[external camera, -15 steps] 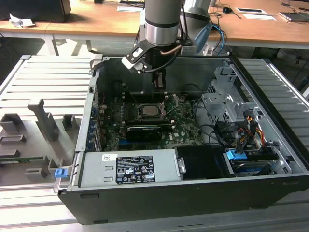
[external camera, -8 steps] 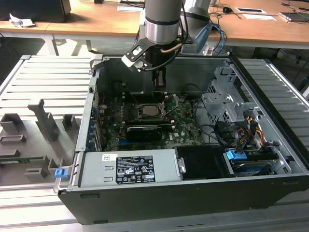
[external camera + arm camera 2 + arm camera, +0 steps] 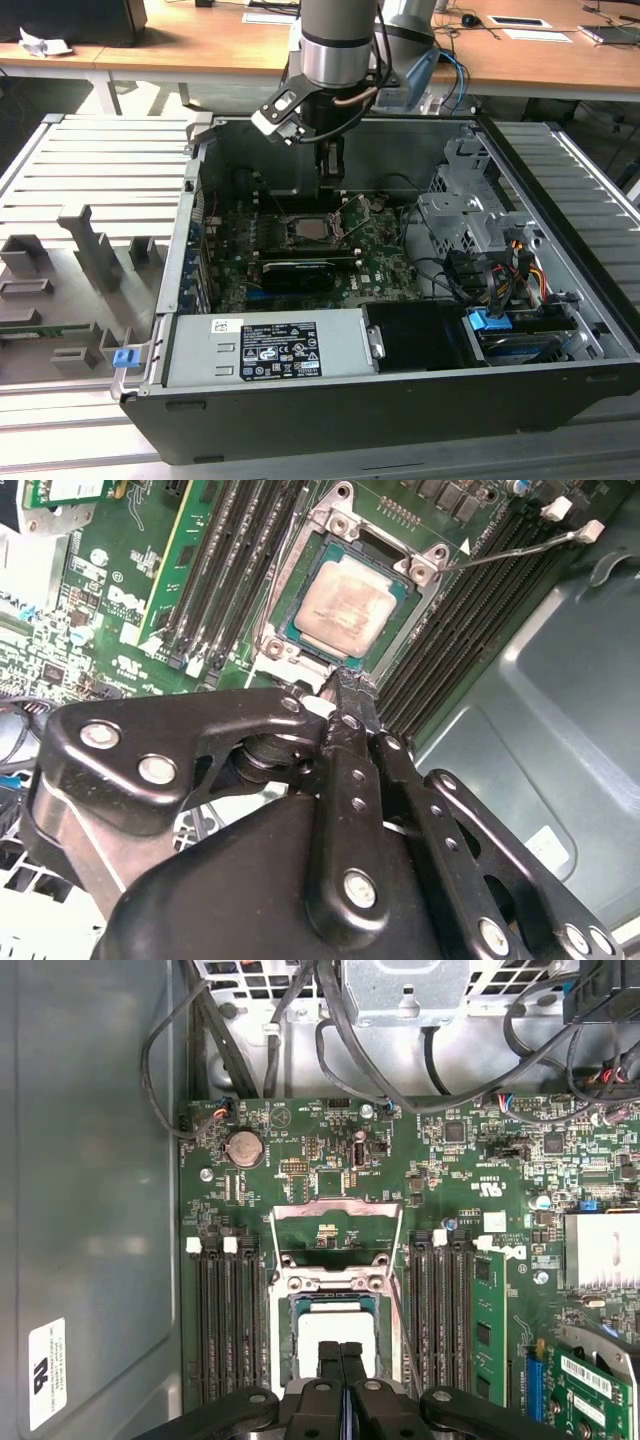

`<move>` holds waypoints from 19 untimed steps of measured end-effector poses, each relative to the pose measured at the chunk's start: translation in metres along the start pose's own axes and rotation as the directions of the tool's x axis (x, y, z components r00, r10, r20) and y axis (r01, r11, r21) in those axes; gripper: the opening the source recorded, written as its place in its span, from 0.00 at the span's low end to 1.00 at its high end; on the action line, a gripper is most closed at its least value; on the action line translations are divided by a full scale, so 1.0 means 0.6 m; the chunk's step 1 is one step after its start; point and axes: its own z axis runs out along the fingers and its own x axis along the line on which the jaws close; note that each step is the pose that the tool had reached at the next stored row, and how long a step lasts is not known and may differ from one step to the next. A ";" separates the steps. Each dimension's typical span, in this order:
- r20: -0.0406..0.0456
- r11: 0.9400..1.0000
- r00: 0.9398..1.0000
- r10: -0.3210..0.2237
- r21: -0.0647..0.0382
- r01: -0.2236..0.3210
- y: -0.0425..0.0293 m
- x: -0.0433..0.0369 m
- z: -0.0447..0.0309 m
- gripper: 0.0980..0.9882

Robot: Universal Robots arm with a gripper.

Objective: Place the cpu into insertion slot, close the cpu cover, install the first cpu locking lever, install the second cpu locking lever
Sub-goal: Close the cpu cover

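End effector (image 3: 341, 1352): fingertips pressed together, empty, directly above cpu (image 3: 345, 610) seated in insertion slot (image 3: 297, 640). Cpu cover (image 3: 337, 1208) open, just beyond slot.

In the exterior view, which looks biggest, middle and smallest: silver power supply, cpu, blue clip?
1. power supply, by far.
2. cpu.
3. blue clip, only a little smaller-looking; it is nearer the camera, so that gap is unsure.

A silver power supply (image 3: 265, 350) sits lower centre. Grey moulded trays (image 3: 80, 255) lie at the exterior view's left.
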 end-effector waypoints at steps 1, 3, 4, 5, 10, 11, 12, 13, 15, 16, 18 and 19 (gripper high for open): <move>0.000 1.000 1.000 0.000 0.000 0.000 0.000 0.000 -0.001 0.01; 0.000 1.000 1.000 0.000 0.000 0.000 0.000 0.000 -0.002 0.01; 0.000 1.000 1.000 0.000 0.000 0.000 0.000 0.000 -0.003 0.01; 0.000 1.000 1.000 0.000 0.000 0.000 0.000 0.000 -0.004 0.01; 0.000 1.000 1.000 0.000 0.000 0.000 0.002 0.000 -0.010 0.01; 0.000 1.000 1.000 0.000 0.000 0.000 0.004 0.000 -0.011 0.01; 0.000 1.000 1.000 0.000 0.000 0.000 0.007 0.001 -0.011 0.01; 0.000 1.000 1.000 0.000 0.000 0.000 0.008 0.001 -0.010 0.01; 0.000 1.000 1.000 0.000 0.000 0.000 0.011 0.001 -0.010 0.01; 0.000 1.000 1.000 0.000 0.000 0.000 0.012 0.001 -0.010 0.01; 0.000 1.000 1.000 0.000 0.000 0.000 0.016 0.001 -0.010 0.01; 0.000 1.000 1.000 0.000 0.000 0.000 0.018 0.001 -0.010 0.01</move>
